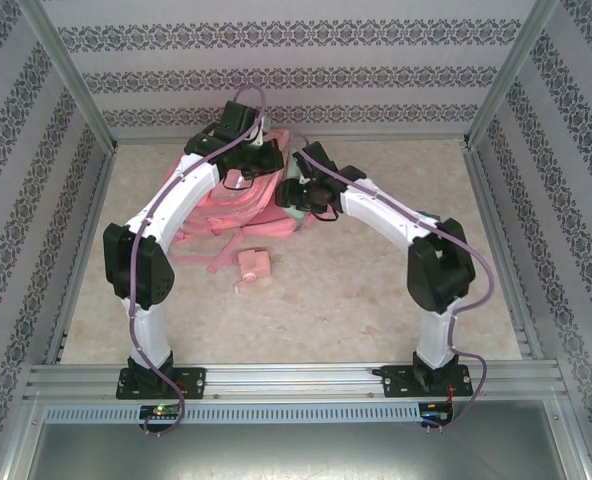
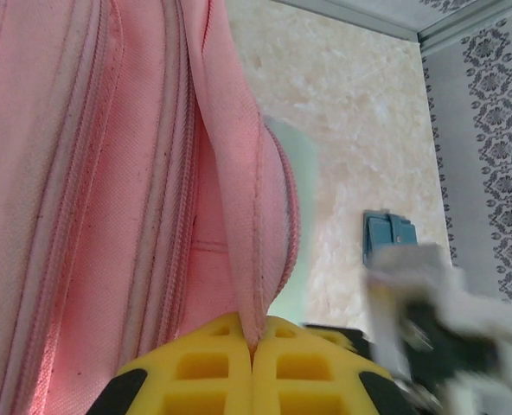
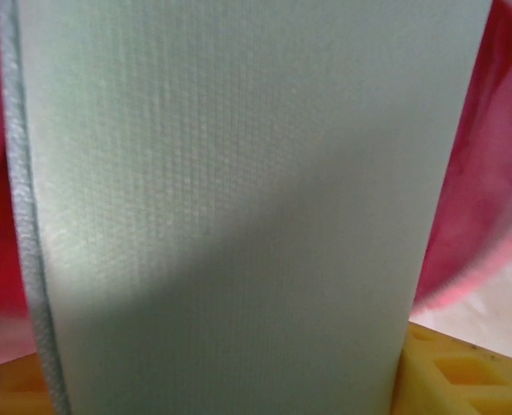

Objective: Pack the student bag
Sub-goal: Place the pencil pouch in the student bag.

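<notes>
- Slumped at the far middle of the table (image 1: pixel 396 300), between the two arms: the student bag (image 1: pixel 251 205), pink, with loose straps trailing toward the near side.
- Clamped tight on a raised pink seam fold of that bag, with the yellow left fingers (image 2: pixel 213 367) meeting and no gap between them: the left gripper (image 2: pixel 254 353).
- In the left wrist view, bag fabric rising straight up out of the pinch, with zip lines and piping along the left of the fold and the main bulk to the left of the pincer.
- From above, left gripper perched over the bag's far top edge, with the arm arching across the bag's left side.
- Set partly apart, pressed against the two side edges of a pale green flat item (image 3: pixel 239 190) and holding it upright: the right gripper (image 1: pixel 296 195).
- Green item spanning the whole gap between the yellow right fingers (image 3: pixel 464 376), with a woven texture and a stitched border down its left edge.
- Pink bag fabric behind the green item on both sides in the right wrist view; bag close beyond the right pincer, though whether mouth or outer wall, impossible to tell.
- From above, right gripper at the bag's right edge, with the green item touching the pink fabric there.
- On the near side of the bag, apart from both grippers: a small pink pouch (image 1: pixel 254 265) on the table.
- In the left wrist view, a small blue item (image 2: pixel 386 240) flat on the table past the bag, with the right gripper blurred at lower right.
</notes>
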You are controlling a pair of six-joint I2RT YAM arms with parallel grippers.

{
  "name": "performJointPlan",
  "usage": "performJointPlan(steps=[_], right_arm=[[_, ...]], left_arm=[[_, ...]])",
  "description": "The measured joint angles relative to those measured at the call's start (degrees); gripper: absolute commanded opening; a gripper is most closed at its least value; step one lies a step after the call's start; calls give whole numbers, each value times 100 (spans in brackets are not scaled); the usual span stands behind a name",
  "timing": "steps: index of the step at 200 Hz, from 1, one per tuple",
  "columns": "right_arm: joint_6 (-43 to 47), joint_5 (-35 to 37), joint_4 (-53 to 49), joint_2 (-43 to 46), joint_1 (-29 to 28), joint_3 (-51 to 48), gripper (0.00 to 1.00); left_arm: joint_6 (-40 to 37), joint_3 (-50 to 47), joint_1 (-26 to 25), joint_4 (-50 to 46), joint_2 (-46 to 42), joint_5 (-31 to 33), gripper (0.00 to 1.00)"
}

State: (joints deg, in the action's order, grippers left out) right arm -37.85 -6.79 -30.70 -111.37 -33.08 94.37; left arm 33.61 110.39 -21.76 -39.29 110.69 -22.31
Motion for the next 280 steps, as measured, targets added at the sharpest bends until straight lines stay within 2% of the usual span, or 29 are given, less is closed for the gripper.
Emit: performJointPlan(steps=[63, 73, 92, 105, 108, 112, 219, 280], right_arm=[[-584, -186, 94, -1471, 214, 1399, 58], [-621, -188, 74, -1650, 223, 1611, 63], [-713, -188, -85, -1965, 234, 2041, 81], [-699, -177, -162, -2083, 232, 2194, 88], [-662, -179, -173, -2085, 232, 2199, 96], [-706, -168, -199, -2087, 225, 2199, 98], [-573, -149, -295, -2083, 273, 2221, 98], [-363, 278, -1163, -2315, 310, 2927, 98]], left_arm=[[162, 0, 0, 74, -151, 68, 0], [166, 0, 0, 85, -151, 66, 0], [166, 0, 0, 94, -151, 68, 0], [166, 0, 0, 96, -151, 68, 0], [166, 0, 0, 96, -151, 68, 0], [166, 0, 0, 96, -151, 68, 0], [164, 0, 2, 101, -151, 48, 0], [162, 0, 11, 98, -151, 46, 0]])
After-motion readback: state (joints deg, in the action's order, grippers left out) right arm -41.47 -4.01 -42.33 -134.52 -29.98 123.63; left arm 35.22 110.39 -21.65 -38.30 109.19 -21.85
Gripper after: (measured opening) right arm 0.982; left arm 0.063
